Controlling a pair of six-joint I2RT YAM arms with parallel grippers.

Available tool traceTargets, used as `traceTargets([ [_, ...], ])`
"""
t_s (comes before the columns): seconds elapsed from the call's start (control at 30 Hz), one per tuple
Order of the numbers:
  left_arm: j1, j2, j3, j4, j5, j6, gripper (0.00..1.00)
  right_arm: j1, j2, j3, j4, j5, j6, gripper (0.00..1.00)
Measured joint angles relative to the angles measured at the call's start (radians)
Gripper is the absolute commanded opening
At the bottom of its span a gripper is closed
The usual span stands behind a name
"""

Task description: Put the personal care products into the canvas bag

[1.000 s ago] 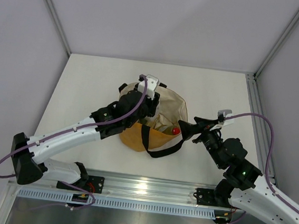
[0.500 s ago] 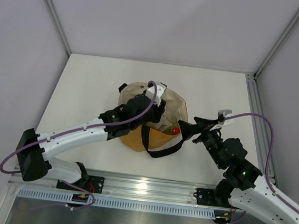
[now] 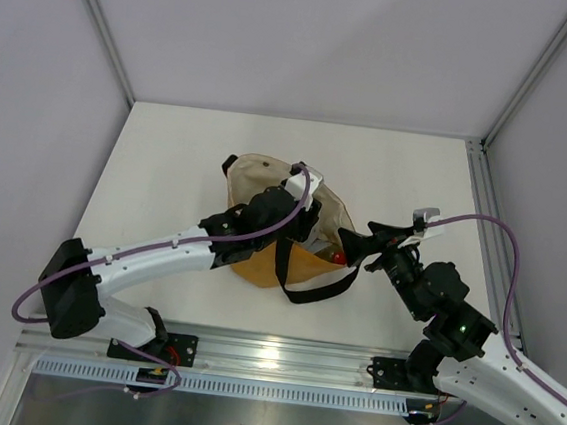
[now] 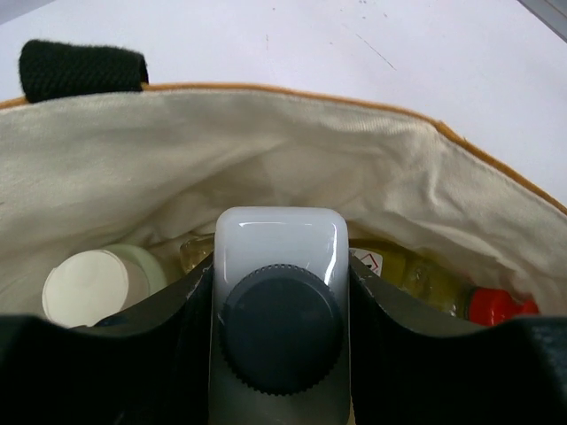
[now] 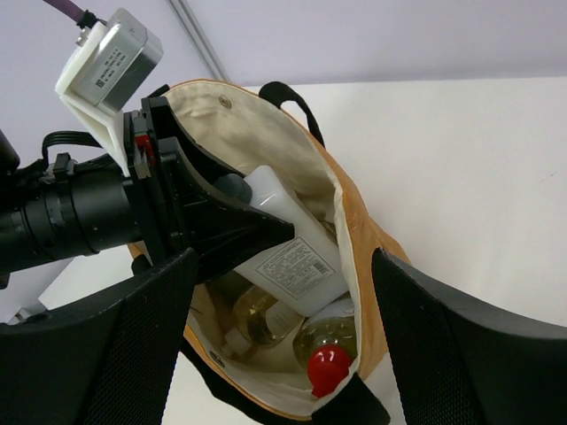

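Inside the canvas bag (image 3: 258,266), my left gripper (image 4: 280,305) pinches the white square bottle (image 5: 292,258) by its sides. The red-capped yellow bottle (image 5: 324,347) and the beige-capped bottle (image 4: 93,285) lie deeper in the bag. My right gripper (image 3: 353,247) sits spread wide at the bag's right edge.

- White bottle (image 4: 279,319) is running off the left wrist view's bottom edge, with the left gripper (image 4: 281,270) covering its sides.
- Yellow bottle (image 5: 323,341) is hiding mostly beneath it.
- From above, the left arm (image 3: 263,216) is blocking most of the bag (image 3: 257,175) interior.
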Motion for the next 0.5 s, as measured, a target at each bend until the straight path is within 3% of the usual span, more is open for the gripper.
traceTargets([
  [0.07,0.0,0.013,0.0,0.013,-0.001,0.002,0.28,0.0,0.0,0.0,0.0,0.0,0.0,0.84],
  [0.23,0.0,0.027,0.001,0.029,-0.009,0.002,0.38,0.0,-0.003,0.0,0.0,0.0,0.0,0.84],
  [0.33,0.0,0.027,0.002,0.027,-0.009,0.002,0.51,0.0,-0.003,0.0,0.0,0.0,0.0,0.84],
  [0.5,-0.001,0.026,0.011,0.007,-0.008,-0.002,0.59,0.0,-0.003,0.0,0.0,0.0,0.0,0.84],
])
